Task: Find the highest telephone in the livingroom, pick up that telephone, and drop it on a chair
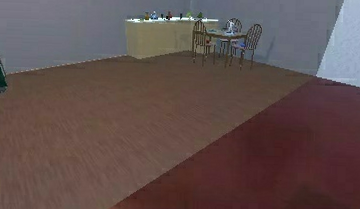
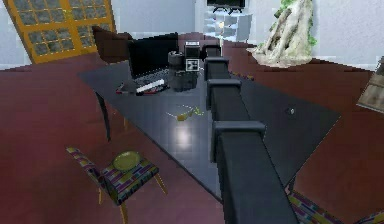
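Across the dark table (image 2: 300, 125) stretches my arm (image 2: 235, 135), and a plaid chair (image 2: 122, 178) stands by the table's near corner. The gripper (image 2: 180, 78) is beside a black screen (image 2: 152, 55), and I cannot tell its finger state or whether it holds anything. The small pale thing in front of the screen is possibly the telephone (image 2: 150, 88).

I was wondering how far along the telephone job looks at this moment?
Done: the robot is at the dark table, its arm stretched across it. In hand: the gripper is near a dark screen, with things on the table behind it, so whether it holds anything cannot be told. Left: the drop on a chair; a striped chair stands beside the table.
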Robot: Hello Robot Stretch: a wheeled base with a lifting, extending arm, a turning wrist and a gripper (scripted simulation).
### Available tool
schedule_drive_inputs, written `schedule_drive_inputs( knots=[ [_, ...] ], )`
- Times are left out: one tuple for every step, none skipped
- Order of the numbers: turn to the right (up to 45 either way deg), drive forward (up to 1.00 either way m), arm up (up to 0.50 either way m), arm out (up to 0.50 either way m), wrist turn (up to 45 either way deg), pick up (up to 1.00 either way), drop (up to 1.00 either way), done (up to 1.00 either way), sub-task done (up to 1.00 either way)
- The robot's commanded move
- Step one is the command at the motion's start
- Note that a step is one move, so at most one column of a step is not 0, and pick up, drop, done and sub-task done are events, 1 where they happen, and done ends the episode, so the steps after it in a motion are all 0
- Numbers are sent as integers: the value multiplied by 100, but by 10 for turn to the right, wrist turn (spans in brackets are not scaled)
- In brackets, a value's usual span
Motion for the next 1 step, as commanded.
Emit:
schedule_drive_inputs(
  knots=[
    [0,0,0,0,-450,0,0,0,0]
  ],
)
